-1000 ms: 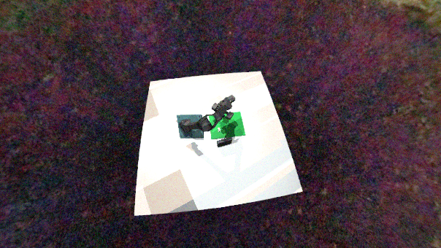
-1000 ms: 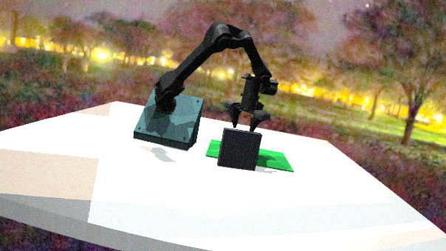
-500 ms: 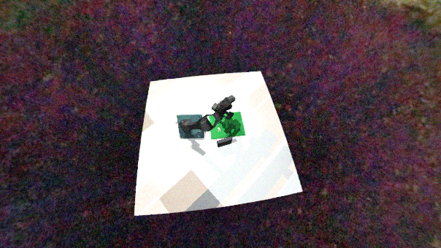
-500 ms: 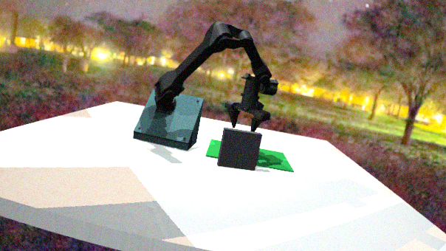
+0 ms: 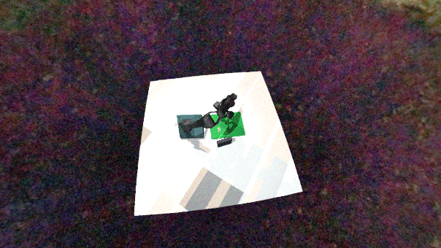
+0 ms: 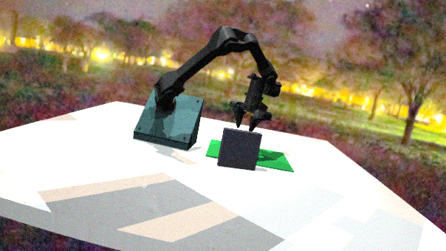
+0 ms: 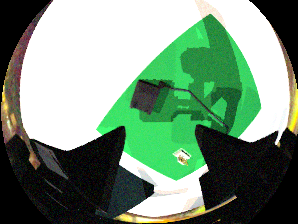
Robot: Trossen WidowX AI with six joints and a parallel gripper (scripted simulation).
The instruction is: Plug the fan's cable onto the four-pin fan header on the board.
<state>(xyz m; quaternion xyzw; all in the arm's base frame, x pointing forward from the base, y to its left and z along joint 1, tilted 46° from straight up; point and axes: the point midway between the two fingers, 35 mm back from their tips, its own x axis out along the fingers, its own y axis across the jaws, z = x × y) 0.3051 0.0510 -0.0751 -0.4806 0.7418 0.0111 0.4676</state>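
Note:
A dark, blocky plug (image 7: 145, 96) shows over the upper left part of the green board (image 5: 239, 132) (image 6: 282, 163) (image 7: 150, 162) in the wrist view; I cannot tell whether it touches the board. Its thin cable (image 7: 205, 105) runs right, behind the right finger. The small pale header (image 5: 219, 129) (image 7: 182, 153) is near a board corner, with no plug on it. The dark square fan (image 5: 224, 142) (image 6: 239, 149) stands upright beside the board. My gripper (image 6: 244, 128) (image 7: 161, 129) is open and empty above the board, with the plug beyond the fingertips. The exterior view does not show the plug or header.
The teal sloped base (image 5: 190, 131) (image 6: 173, 123) carries the arm, beside the board. The upright fan is the nearest tall obstacle, hiding part of the board in the exterior view. Arm shadows darken the board. The pale table (image 5: 164, 168) (image 6: 92, 159) has patches of shade.

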